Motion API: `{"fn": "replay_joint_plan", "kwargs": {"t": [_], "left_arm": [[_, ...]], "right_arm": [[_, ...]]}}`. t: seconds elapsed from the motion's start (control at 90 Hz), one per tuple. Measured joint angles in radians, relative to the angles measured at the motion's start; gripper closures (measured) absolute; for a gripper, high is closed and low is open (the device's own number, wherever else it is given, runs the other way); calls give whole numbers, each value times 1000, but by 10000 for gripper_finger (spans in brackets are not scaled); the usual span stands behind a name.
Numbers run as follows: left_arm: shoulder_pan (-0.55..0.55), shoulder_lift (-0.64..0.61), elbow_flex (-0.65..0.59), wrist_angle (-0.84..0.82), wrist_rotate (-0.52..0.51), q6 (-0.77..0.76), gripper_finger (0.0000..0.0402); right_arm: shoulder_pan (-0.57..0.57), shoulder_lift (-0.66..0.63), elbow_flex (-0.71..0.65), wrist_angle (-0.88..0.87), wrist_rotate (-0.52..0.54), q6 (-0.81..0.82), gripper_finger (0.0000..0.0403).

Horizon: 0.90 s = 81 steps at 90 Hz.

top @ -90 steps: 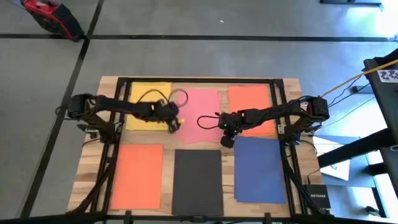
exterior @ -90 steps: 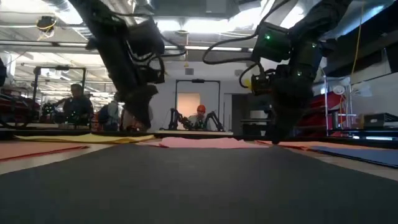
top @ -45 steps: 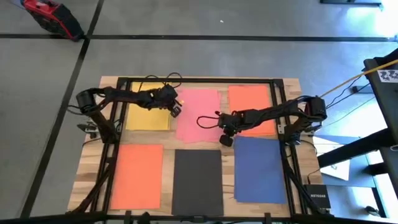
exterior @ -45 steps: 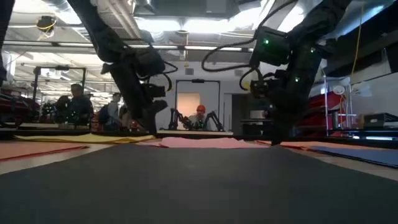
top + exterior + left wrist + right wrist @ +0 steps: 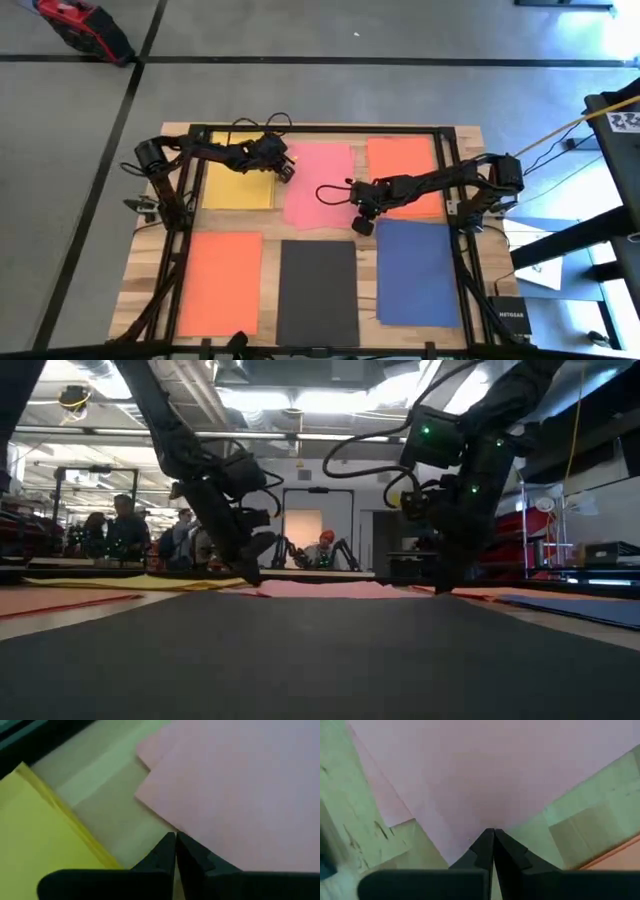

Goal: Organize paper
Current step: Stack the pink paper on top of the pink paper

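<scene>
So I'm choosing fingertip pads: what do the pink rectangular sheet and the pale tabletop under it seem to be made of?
The pink rectangular sheet looks like thin matte paper, probably more than one layer, since offset edges show at its corner. The pale tabletop looks like unvarnished wood: joined blocks with faint grain. Both grippers, left and right, are shut at the sheet's edges.

left claw (image 5: 285, 170) pinched closed, right claw (image 5: 362, 226) likewise

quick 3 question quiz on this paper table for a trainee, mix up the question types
1. True or false: the left gripper is shut.
2. The right gripper is at which sheet's corner? A) black B) pink C) yellow
3. Fill in: the sheet between the orange front-row sheet and the dark blue sheet is ____.

Key: 1 true. 2 B, the pink paper. 3 black, the black sheet.
</scene>
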Motion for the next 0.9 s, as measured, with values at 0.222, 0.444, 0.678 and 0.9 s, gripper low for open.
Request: {"fn": "replay_joint_plan", "kwargs": {"t": [0.222, 0.444, 0.678, 0.9], "left_arm": [[14, 13, 1, 40, 12, 8, 402], [24, 17, 0, 83, 10, 22, 402], [24, 17, 0, 91, 9, 26, 402], [24, 17, 0, 107, 8, 43, 402]], "right_arm": [[0, 1, -1, 19, -37, -5, 403], [-1, 3, -1, 41, -98, -40, 403], [0, 4, -3, 73, -165, -77, 403], [1, 5, -3, 83, -168, -81, 403]]}}
